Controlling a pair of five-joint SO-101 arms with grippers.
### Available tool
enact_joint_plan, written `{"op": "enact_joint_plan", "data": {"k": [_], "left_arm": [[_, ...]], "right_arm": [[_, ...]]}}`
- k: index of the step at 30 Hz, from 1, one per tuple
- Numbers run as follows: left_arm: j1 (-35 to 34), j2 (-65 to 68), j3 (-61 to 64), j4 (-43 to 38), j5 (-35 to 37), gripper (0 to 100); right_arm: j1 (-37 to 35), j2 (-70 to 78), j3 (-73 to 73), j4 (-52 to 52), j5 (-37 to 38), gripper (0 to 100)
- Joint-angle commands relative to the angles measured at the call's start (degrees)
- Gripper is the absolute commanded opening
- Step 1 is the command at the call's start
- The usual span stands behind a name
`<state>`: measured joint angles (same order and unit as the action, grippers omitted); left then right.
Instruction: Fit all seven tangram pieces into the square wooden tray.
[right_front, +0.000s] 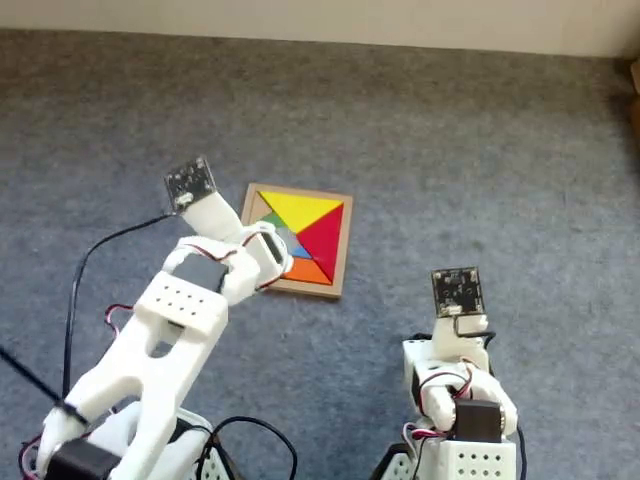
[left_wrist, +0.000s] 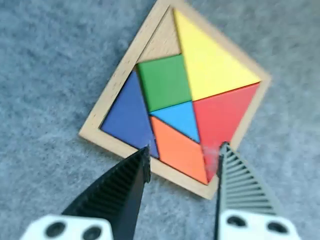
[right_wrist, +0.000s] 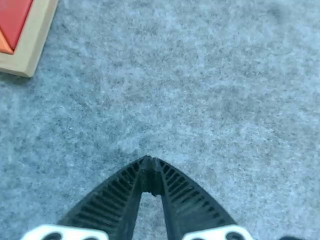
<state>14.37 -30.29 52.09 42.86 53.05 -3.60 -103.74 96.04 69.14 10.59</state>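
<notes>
The square wooden tray (right_front: 346, 240) is seen lying flat on the grey, carpet-covered counter (right_front: 480, 150), toward the left arm's side in the high view. In the left wrist view the tray (left_wrist: 114, 90) is shown set with coloured pieces: a large yellow triangle (left_wrist: 210, 60) and a large red triangle (left_wrist: 225, 112) are fitted edge to edge along one half, and a green square (left_wrist: 165, 82) is placed against the yellow one. A light blue triangle (left_wrist: 180, 117) is tucked between the green square, the red triangle and an orange piece (left_wrist: 175, 145), and a dark blue triangle (left_wrist: 127, 117) is laid along the tray's rim beside the green square. One triangular patch of bare wood (left_wrist: 162, 42) is left showing between the green square, the yellow triangle and the rim. The left gripper (left_wrist: 185, 148) is held over the tray's near edge with its jaws spread wide — nothing is gripped between them — and the orange piece is framed in the gap. The right gripper (right_wrist: 150, 161) is held over bare counter, well apart from the tray, with its jaws pressed together at the tips and nothing held; a corner of the tray (right_wrist: 35, 40) is caught at the edge of the right wrist view.
</notes>
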Motion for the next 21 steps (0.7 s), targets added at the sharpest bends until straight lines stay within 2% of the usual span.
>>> {"op": "enact_joint_plan", "data": {"k": [1,6,10,19,21], "left_arm": [[-0.48,-2.95,-3.03,0.09,0.18,17],[-4.79,-3.3,-2.24,0.09,0.0,13],[-6.55,-3.38,-2.24,0.26,0.0,0],[-6.64,-3.47,-1.98,0.44,-0.09,0],[-6.64,-4.09,-1.89,0.44,-2.02,0]], "right_arm": [[0.66,0.75,8.22,0.48,-0.09,1.6],[0.66,0.75,8.22,0.48,-0.09,1.6],[0.66,0.75,8.22,0.48,-0.09,1.6],[0.66,0.75,8.22,0.48,-0.09,1.6],[0.66,0.75,8.22,0.48,-0.09,1.6]]}}
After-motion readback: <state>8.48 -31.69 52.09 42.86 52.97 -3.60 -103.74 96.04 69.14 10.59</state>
